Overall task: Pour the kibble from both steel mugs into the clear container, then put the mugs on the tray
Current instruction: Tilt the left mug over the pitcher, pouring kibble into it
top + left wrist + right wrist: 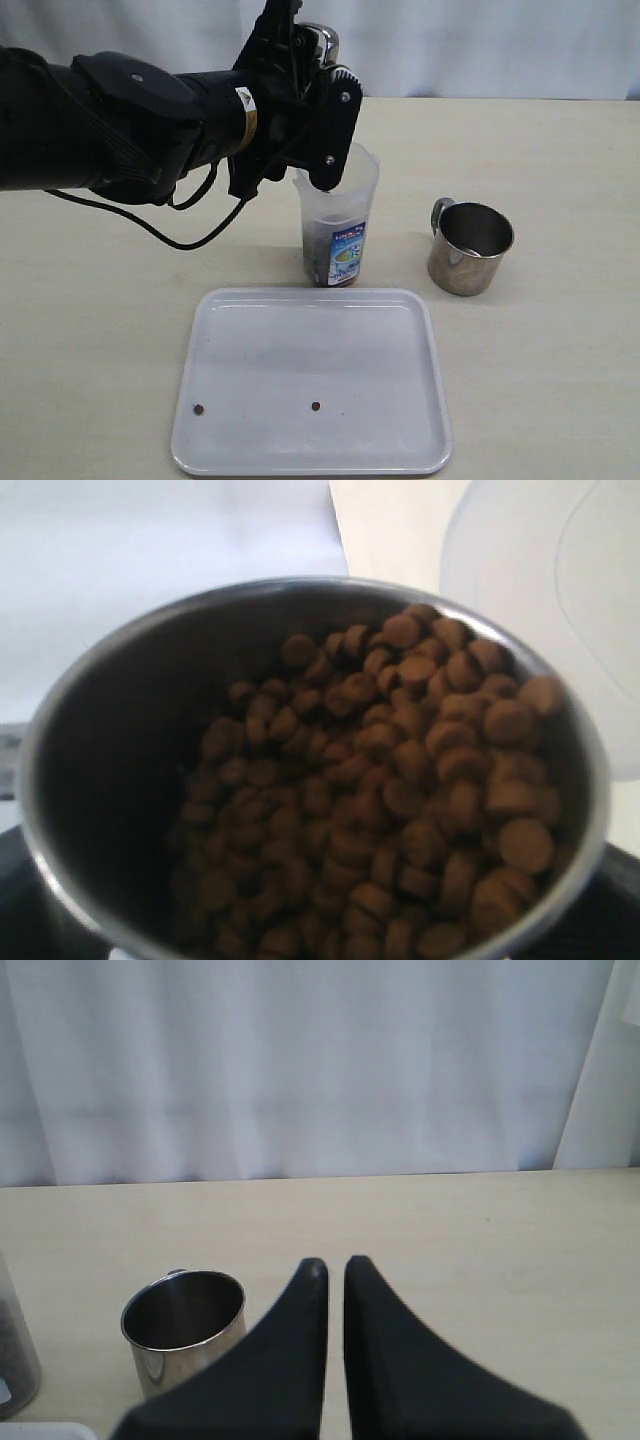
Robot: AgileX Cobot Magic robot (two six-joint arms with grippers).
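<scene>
Steel mug [90, 780] full of kibble [400, 780] is clamped between the left fingers [335, 125], just above the clear container [340, 230]. Beside the right fingers [300, 1360], pressed together and empty, stands the other mug [185, 1335].

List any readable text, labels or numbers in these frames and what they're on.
No text is legible.
Label on the clear container: blue and yellow print, too small to read.
Left arm's sticker: too blurred to read.
Held steel mug, table steel mug, tray: no markings seen.
</scene>
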